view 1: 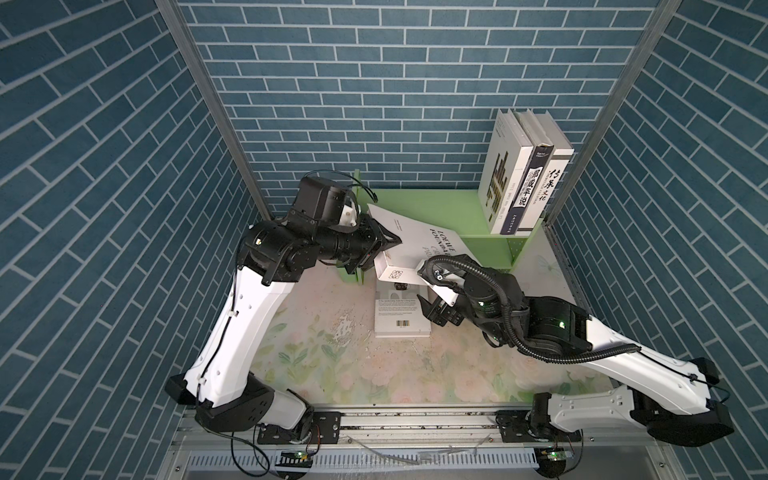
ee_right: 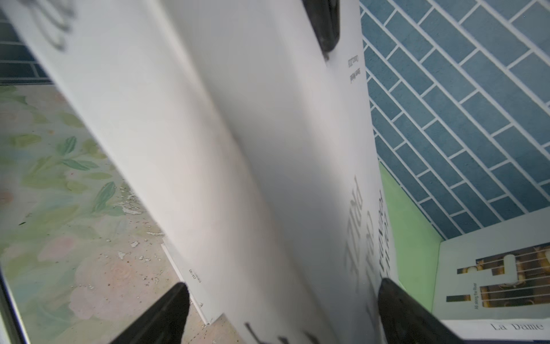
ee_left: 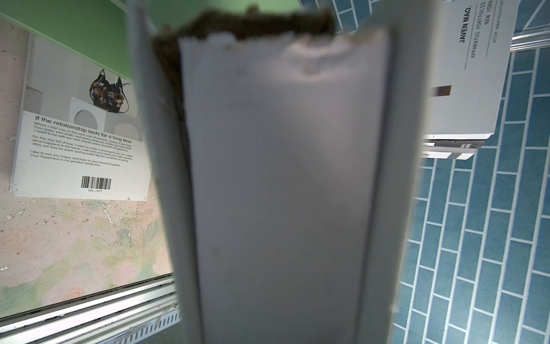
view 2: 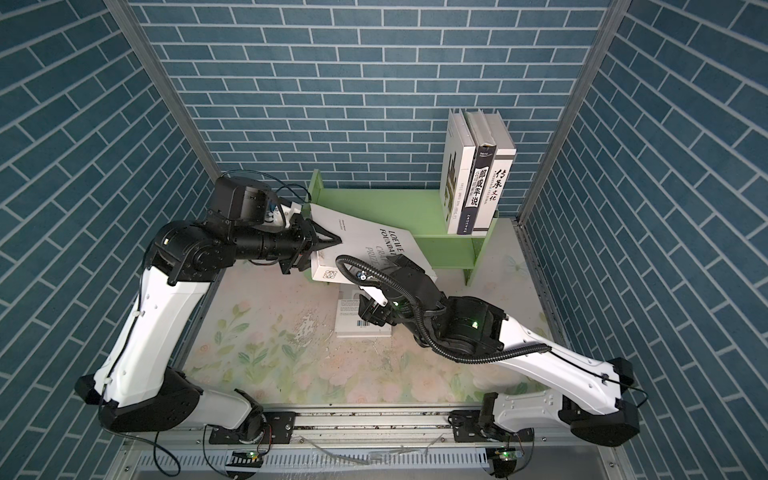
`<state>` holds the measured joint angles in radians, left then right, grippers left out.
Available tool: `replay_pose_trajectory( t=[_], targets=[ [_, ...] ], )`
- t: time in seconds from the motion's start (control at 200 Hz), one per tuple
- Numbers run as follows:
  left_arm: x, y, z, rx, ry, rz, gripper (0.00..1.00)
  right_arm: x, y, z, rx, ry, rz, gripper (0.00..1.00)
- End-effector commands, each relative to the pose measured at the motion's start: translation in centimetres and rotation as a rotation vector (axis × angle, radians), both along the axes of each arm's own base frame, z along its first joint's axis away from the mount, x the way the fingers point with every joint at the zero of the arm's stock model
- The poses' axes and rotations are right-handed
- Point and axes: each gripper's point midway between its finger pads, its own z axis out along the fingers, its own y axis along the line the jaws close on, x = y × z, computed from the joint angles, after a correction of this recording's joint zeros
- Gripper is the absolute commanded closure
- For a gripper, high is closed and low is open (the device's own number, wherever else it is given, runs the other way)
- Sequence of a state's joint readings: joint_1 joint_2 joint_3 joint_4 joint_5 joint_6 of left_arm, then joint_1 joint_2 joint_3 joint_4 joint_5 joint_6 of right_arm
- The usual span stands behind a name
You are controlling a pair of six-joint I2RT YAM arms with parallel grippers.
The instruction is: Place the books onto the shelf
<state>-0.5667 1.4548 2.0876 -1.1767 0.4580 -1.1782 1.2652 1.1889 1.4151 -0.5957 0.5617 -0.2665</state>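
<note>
My left gripper (view 1: 392, 241) (view 2: 332, 241) is shut on the edge of a large white book (view 1: 419, 237) (view 2: 365, 237) printed "LOEWE FOUNDATION". The book hangs tilted in front of the green shelf (view 1: 436, 208) (view 2: 395, 208). Its page edge (ee_left: 282, 178) fills the left wrist view. My right gripper (view 1: 423, 289) (ee_right: 282, 284) stands open at the book's lower corner, with the book (ee_right: 238, 149) between its fingers and a gap showing at one finger (ee_right: 172, 303). A second white book (view 1: 401, 320) (view 2: 361, 326) (ee_left: 83, 155) lies flat on the table, barcode side up, under the held one.
Three books (view 1: 519, 183) (view 2: 473, 187) stand upright at the shelf's right end, also seen as books (ee_left: 470, 74) and a cover (ee_right: 491, 274) in the wrist views. Blue brick walls close in the back and both sides. The floral table top (view 1: 332, 365) runs to a metal rail in front.
</note>
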Motion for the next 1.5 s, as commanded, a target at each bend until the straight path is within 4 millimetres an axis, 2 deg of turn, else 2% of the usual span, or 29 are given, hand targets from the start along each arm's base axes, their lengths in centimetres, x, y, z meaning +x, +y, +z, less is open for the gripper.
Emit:
replay_pose_trajectory(
  t=[0.0,0.085,0.235,0.52,0.815,1.04,1.255,1.356,1.496],
  targets=[
    [-0.1,-0.6,1.4,-0.069,-0.014,-0.021,0.84,1.2,-1.1,1.8,0.008,-0.131,-0.072,0.04],
    [-0.4,-0.4,1.1,-0.062,-0.002,-0.023,0.84,1.4,-1.3,2.0,0.001,-0.159,-0.083,0.06],
    [-0.8,-0.1,0.4,-0.035,0.013,-0.027,0.84,1.5,-1.1,2.3,-0.012,-0.165,-0.079,0.14],
    [-1.2,0.3,-0.1,-0.018,0.014,-0.028,0.84,0.8,0.6,2.4,-0.016,-0.124,-0.008,0.29],
    [-1.0,0.6,0.1,-0.027,0.016,-0.023,0.77,0.5,1.7,1.8,-0.071,-0.105,0.043,0.63],
    [-0.1,0.8,1.1,-0.052,-0.023,-0.004,0.69,0.2,2.0,1.8,-0.056,-0.103,0.051,0.67],
    [0.4,0.8,0.5,-0.055,-0.018,0.004,0.58,0.5,1.9,1.6,-0.052,-0.111,0.036,0.74],
    [0.7,0.9,0.4,-0.063,-0.022,0.011,0.48,0.6,1.9,1.4,-0.05,-0.112,0.025,0.74],
    [0.9,1.2,0.7,-0.069,-0.05,0.023,0.39,0.8,1.9,1.1,-0.053,-0.113,0.007,0.76]
  ],
)
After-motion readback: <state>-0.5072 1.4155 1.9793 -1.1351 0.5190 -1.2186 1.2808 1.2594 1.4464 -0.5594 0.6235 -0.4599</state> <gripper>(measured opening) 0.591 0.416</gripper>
